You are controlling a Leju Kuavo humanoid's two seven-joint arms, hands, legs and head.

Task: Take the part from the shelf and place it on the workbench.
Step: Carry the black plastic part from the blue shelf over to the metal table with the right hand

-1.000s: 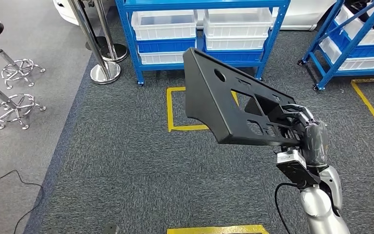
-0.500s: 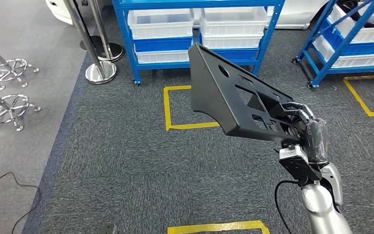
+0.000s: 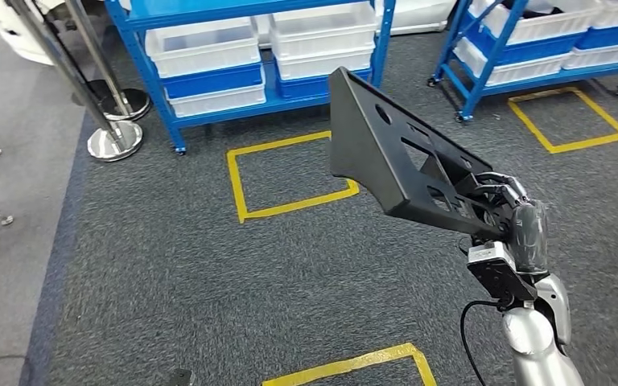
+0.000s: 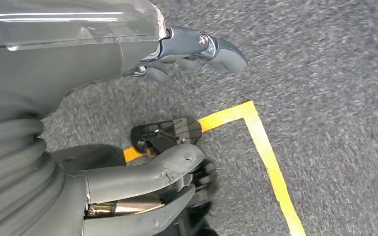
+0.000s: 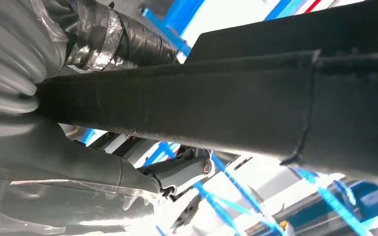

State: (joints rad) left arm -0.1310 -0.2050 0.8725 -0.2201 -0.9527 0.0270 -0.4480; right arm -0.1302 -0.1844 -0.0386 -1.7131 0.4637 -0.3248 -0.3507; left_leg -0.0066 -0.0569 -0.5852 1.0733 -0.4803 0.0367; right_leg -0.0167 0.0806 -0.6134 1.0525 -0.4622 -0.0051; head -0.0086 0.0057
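Silver right arm (image 3: 535, 346) with a black cable, grey ribbed wrist cover, dark-fingered right hand (image 3: 507, 213).

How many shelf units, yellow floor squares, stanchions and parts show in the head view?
Blue shelf units: 2
Yellow tape squares: 3
Chrome stanchions: 2
Black part, held by the right hand: 1
Total: 8

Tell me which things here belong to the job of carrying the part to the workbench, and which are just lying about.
Part of the job:
- black part
- right hand, gripping its near end

Just around:
- blue shelf behind
- white bins on the shelf
- yellow floor square
- chrome stanchion base
- second blue shelf
- left hand, holding nothing, over the carpet
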